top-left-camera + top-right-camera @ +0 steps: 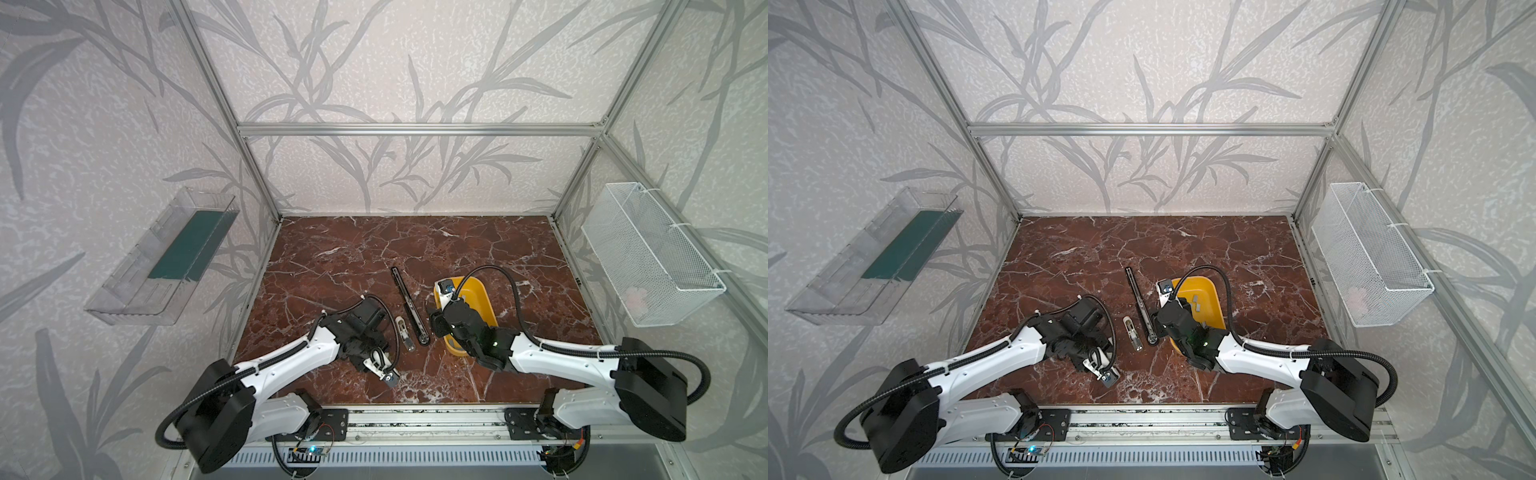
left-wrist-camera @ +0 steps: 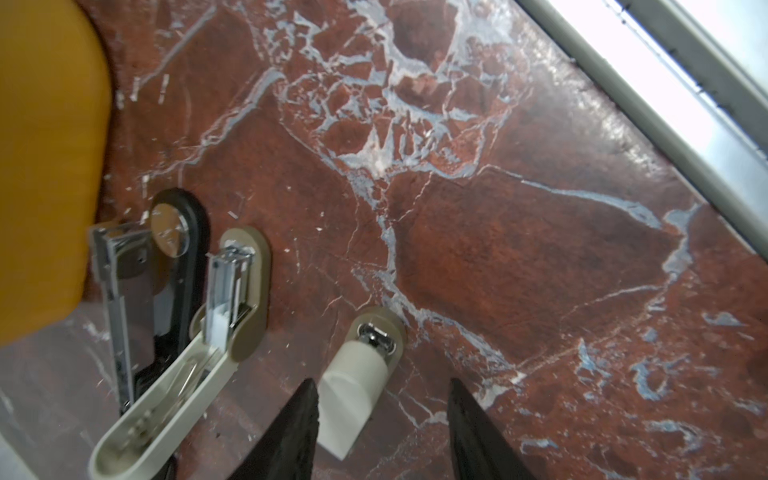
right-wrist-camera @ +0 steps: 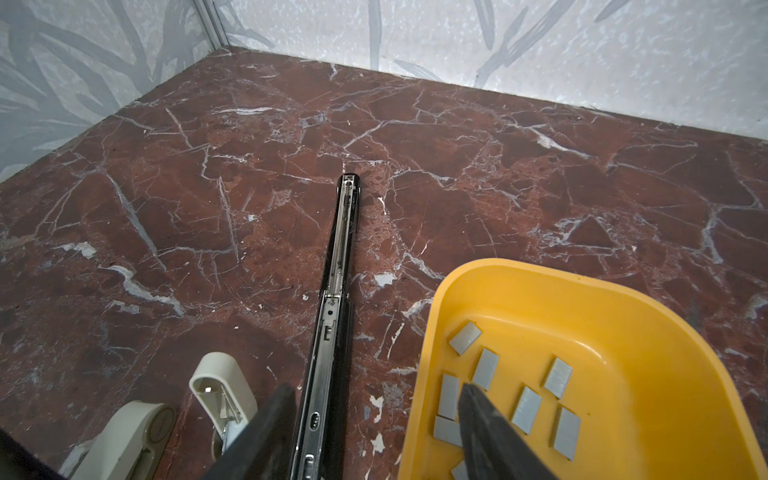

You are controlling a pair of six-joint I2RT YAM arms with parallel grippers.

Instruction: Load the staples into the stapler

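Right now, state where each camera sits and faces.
Top views: high in front, looking down on the red marble-pattern table; left arm, right arm.
Left wrist: low, facing the front rail; open left gripper astride a cream mini stapler.
Right wrist: facing the back wall; open right gripper over a long black opened stapler and yellow plastic tray of grey staple strips.
Shared by wrist views: that stapler, the tray, an opened cream mini stapler.

Left claw (image 2: 380, 386), right claw (image 3: 376, 388): both parted.
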